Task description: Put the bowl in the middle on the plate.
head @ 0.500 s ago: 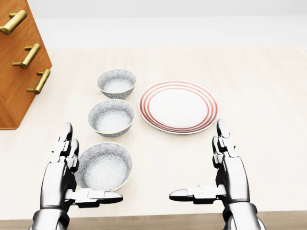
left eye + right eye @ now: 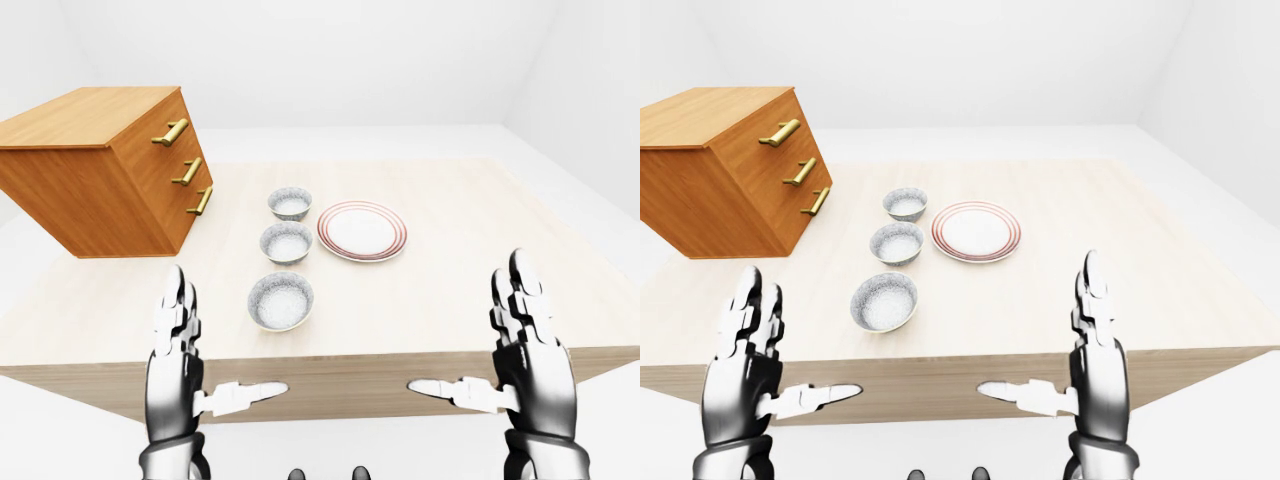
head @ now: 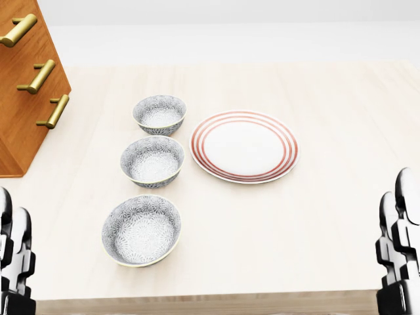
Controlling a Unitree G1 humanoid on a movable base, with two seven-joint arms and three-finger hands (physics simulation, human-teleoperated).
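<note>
Three patterned grey bowls stand in a column on the pale wooden table. The middle bowl sits between the upper bowl and the lower bowl. Just right of the column lies a white plate with red rings, nothing on it. My left hand is open, fingers upright, thumb pointing inward, low and left of the lower bowl near the table's edge. On the opposite side my right hand mirrors it, open and well below the plate. Neither hand touches anything.
A wooden drawer cabinet with brass handles stands on the table left of the bowls. The table's near edge runs just under both hands. White floor and walls surround the table.
</note>
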